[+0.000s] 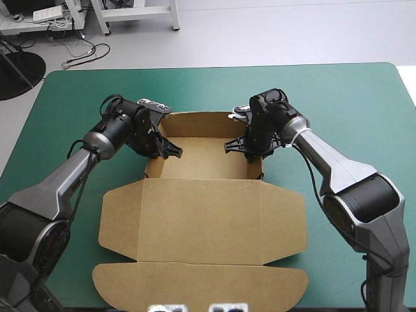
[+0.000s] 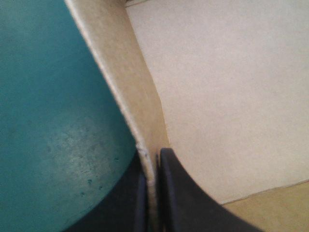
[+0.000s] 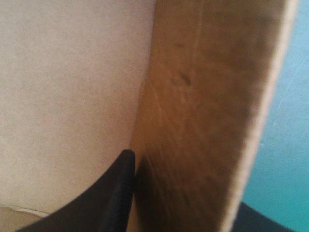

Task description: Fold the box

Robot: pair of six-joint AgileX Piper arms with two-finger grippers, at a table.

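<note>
Nearest, one rounded flap of plain matte brown board, edge of a single box (image 1: 201, 221) lying mid-table on the smooth teal-green cover (image 1: 338, 97): lid flat, shallow rectangular tray beyond. Two pairs of curved black fingers (image 2: 188, 203): left gripper (image 1: 164, 151) pinching the tray's left wall, right gripper (image 1: 249, 151) partly open around the right wall.

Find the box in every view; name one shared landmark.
High view: the box lies mid-table, tray walls raised at the far end, lid flat nearer.
Left wrist view: its side wall, clamped in the left gripper.
Right wrist view: the opposite wall stands in the right gripper.
Shared landmark: the teal-green cover outside each wall.
</note>
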